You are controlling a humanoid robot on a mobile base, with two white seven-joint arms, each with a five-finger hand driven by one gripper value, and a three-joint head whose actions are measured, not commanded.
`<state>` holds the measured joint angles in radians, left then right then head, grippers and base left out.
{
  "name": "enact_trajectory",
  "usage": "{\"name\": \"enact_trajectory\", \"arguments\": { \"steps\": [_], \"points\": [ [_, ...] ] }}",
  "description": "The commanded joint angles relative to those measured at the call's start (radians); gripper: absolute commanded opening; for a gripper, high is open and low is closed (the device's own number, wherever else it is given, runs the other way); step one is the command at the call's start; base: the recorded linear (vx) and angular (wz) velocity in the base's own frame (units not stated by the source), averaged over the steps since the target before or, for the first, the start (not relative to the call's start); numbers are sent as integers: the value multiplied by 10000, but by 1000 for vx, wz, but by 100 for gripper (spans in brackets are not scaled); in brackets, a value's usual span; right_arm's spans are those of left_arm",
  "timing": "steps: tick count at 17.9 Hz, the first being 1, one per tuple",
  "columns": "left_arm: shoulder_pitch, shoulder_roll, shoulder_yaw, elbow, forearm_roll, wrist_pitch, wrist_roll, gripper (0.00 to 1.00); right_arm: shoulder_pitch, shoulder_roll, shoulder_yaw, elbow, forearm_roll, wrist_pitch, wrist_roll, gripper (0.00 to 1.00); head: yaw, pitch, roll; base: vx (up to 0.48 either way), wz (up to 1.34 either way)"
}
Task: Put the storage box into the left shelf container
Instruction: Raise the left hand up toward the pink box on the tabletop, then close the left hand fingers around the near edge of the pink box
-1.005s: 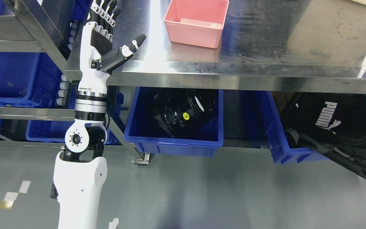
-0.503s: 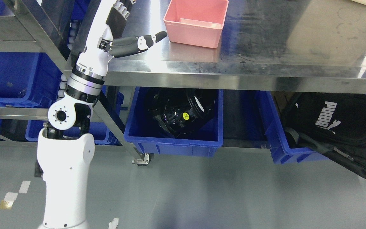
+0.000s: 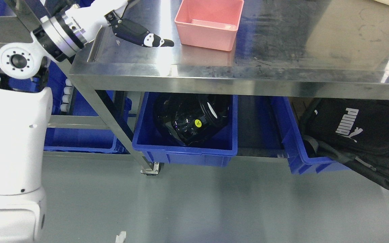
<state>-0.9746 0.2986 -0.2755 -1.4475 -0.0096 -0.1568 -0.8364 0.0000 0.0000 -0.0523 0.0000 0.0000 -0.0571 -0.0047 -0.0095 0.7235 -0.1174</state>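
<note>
We view a stainless-steel counter (image 3: 282, 40) from above; its brushed top is scuffed and carries a bright glare patch near the front left. Beneath it, we see a blue plastic bin (image 3: 184, 148) holding a glossy black object (image 3: 191, 118) with a yellow sticker, and a second blue bin (image 3: 302, 158) beside a black Puma backpack (image 3: 360, 135). At left, a steel shelf frame (image 3: 79, 121) carries further blue bins (image 3: 79, 138). The floor (image 3: 214, 206) is smooth grey, with a white tape scrap (image 3: 121, 237) at the lower edge.

left hand (image 3: 127, 23) near pink storage box (image 3: 209, 23)
</note>
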Motion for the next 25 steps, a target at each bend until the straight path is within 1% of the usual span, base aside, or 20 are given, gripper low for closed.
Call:
{"name": "enact_trajectory", "arguments": {
  "steps": [1,3,6,10,13,17,18,19,22,23,25],
  "points": [
    [-1712,-53,-2751,3272,-1175,-12,-256,98,-31,-175,1,-175,-215,80,16,100,0,0,0,0,0],
    [-1744,-620,-2736,3842,-1514,-12,-333,98,-46,-175,1,-175,-215,81,31,100,0,0,0,0,0],
    [-1774,-1326,-2736,4333,-1561,-12,-349,95,-31,-175,1,-175,-215,80,16,100,0,0,0,0,0],
    [-2234,-1972,-2736,5299,-2128,-27,-349,95,-31,-175,1,-175,-215,80,16,100,0,-1,0,0,0],
    [-2511,-2294,-2706,5975,-2420,-27,-548,90,-31,-175,1,-175,-215,80,16,100,0,-1,0,0,0],
    [-2587,-2556,-2645,6236,-2451,-27,-839,77,-47,-175,1,-175,-215,81,16,100,0,-1,0,0,0],
    [-2633,-2602,-2614,6328,-2451,-27,-961,72,-31,-175,1,-175,-215,81,16,100,0,-1,0,0,0],
    [-2679,-2617,-2553,6375,-2405,-27,-1114,65,-46,-175,1,-175,-215,65,16,100,0,0,0,0,0],
    [-2710,-2811,-1742,6743,-2405,-27,-1697,40,-31,-175,1,-175,-215,65,16,100,0,-1,0,2,73],
    [-2710,-2811,-1588,6743,-2405,-88,-1836,31,-46,-175,1,-175,-215,80,16,100,0,-1,0,1,110],
    [-2710,-2811,-930,6774,-2374,-210,-2051,10,-31,-175,1,-175,-215,65,16,100,0,-1,0,12,113]
  ]
}}
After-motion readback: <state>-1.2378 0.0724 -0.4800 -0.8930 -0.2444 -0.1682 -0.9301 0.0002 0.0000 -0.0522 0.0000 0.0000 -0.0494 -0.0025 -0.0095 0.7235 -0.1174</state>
